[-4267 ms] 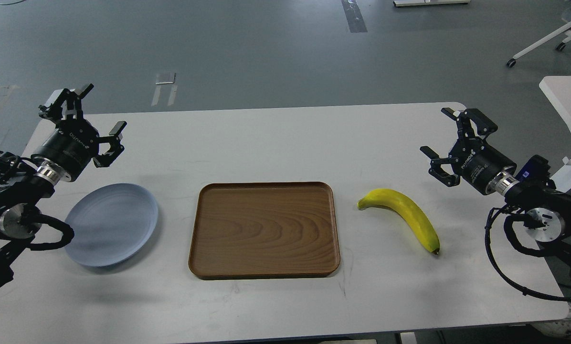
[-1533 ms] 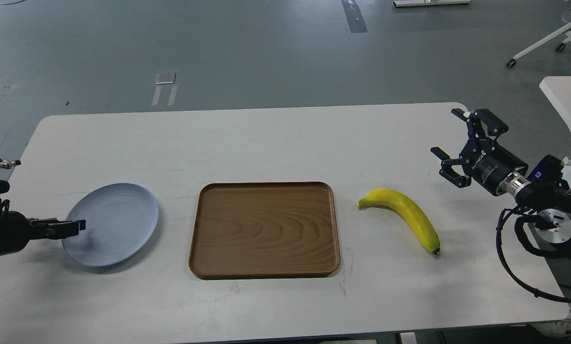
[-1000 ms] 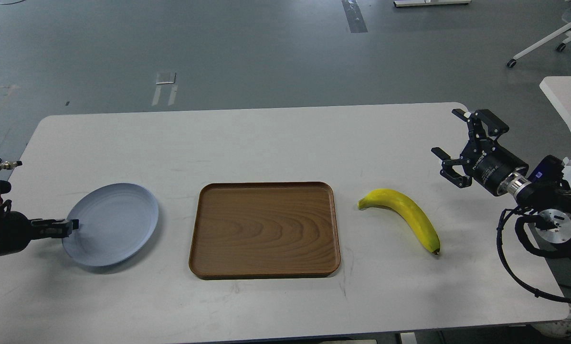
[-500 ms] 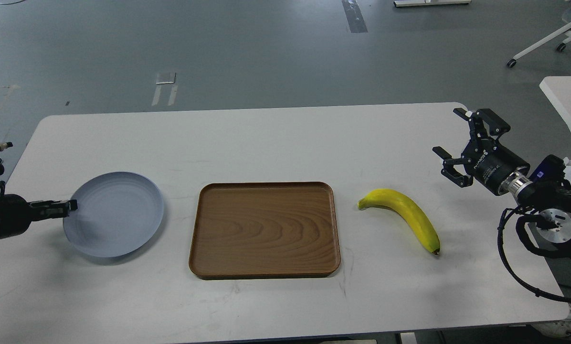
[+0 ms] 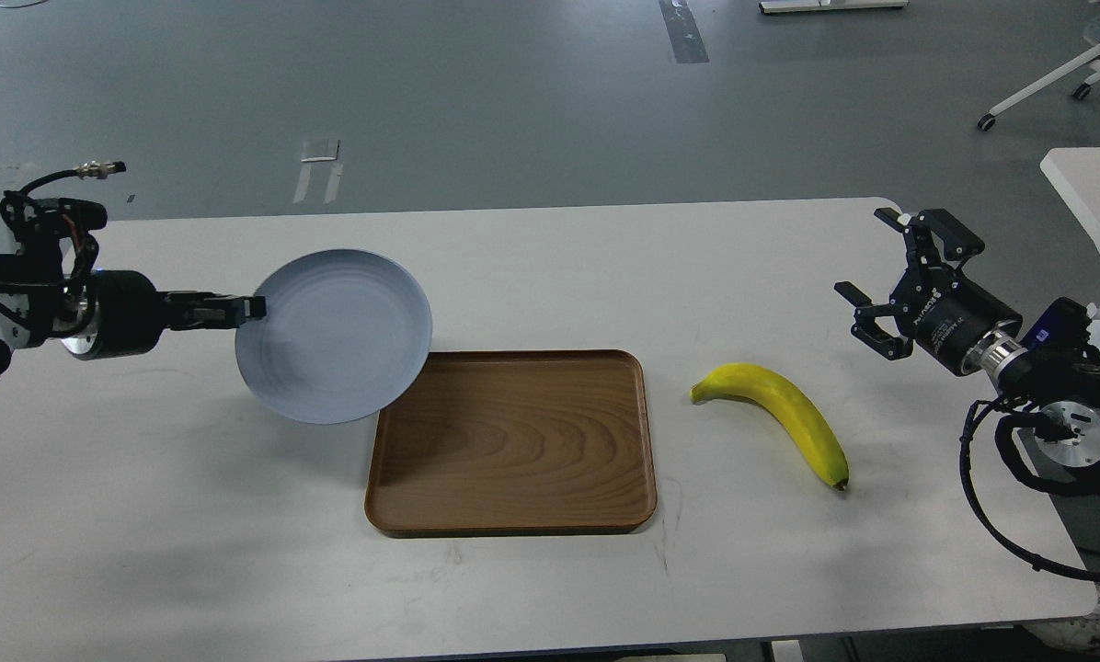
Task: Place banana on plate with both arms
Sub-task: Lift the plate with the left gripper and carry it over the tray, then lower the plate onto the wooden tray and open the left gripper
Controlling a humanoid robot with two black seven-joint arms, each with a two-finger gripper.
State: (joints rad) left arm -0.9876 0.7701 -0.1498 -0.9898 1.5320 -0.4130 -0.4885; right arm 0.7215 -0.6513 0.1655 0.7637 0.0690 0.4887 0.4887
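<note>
My left gripper [image 5: 248, 309] is shut on the left rim of the pale blue-grey plate [image 5: 338, 336] and holds it in the air, tilted. The plate's right edge overlaps the upper left corner of the brown wooden tray [image 5: 511, 443]. The yellow banana [image 5: 778, 412] lies on the white table to the right of the tray, stem end toward the tray, dark tip toward the front. My right gripper [image 5: 872, 272] is open and empty, above the table's right edge, beyond and to the right of the banana.
The white table [image 5: 532, 267] has bare surface at the back, left and front. A second white table [image 5: 1088, 198] stands at the far right. A chair base with castors [image 5: 1056, 78] is on the grey floor behind.
</note>
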